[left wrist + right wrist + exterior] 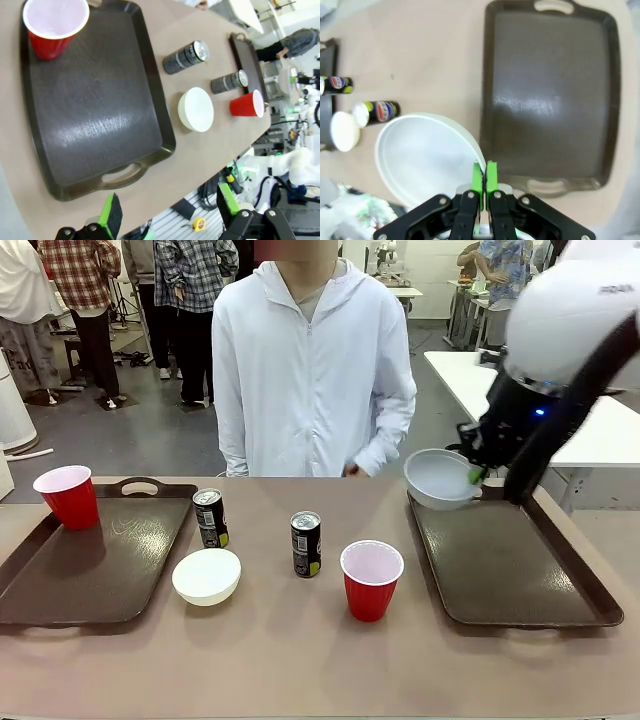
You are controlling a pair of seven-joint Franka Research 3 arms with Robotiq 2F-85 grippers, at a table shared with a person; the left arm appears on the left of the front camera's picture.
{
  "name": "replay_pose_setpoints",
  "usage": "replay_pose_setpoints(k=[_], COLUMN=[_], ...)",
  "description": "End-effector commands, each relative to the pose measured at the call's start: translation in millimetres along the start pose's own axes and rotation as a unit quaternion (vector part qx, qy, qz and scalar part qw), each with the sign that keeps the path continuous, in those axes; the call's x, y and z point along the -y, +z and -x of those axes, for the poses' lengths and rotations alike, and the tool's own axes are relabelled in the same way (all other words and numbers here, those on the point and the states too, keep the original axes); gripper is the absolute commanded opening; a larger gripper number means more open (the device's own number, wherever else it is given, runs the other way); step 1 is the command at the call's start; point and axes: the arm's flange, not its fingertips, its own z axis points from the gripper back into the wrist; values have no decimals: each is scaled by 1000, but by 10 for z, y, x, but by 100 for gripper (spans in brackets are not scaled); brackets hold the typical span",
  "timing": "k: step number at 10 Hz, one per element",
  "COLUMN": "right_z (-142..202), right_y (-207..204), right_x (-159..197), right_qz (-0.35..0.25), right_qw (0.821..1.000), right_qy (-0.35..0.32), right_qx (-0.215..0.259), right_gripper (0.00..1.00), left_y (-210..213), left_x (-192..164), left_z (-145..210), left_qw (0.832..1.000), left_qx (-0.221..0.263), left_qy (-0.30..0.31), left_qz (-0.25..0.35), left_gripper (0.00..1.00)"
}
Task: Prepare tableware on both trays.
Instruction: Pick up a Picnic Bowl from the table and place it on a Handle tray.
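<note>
**A:** Where is the pale grey-blue bowl (437,480)?

**B:** Up in the air, by the far left corner of the right tray (520,570). The right end effector (478,472) is clamped on its rim. It pinches just one thin bit of the edge.

**A:** What could go wrong?

**B:** I think the bowl could slip or swing, since only one small spot holds it. In the right wrist view, most of it hangs over the bare surface (300,660), not the tray. If it is let go here, it may hit the raised rim and tip.

**A:** And the other arm?

**B:** The left end effector (169,205) hangs back from the near end of the left tray (95,115). Its fingers are wide apart and hold nothing. One red cup (68,496) stands in that tray's far left corner. The two cans (210,517), the cream-white bowl (206,575) and the other red cup (371,580) sit between the trays. A low sweep could knock them over.
</note>
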Motion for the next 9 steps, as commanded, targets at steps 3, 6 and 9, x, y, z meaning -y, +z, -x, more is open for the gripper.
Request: replay_pose_setpoints(k=[3,6,9], right_z=[156,-89,69], right_y=[2,-96,-42], right_x=[852,1473,1420], right_qz=[-7,-10,-4], right_qw=[1000,996,997], right_qy=[-18,-86,-79], right_qx=[11,-2,2], right_gripper=[0,0,0], left_y=[12,12,12], left_x=[1,1,1], left_z=[-2,-2,-2], left_qw=[1000,1000,1000], left_qx=[5,5,5], left_qy=[5,5,5], left_qz=[6,6,6], left_gripper=[100,100,100])
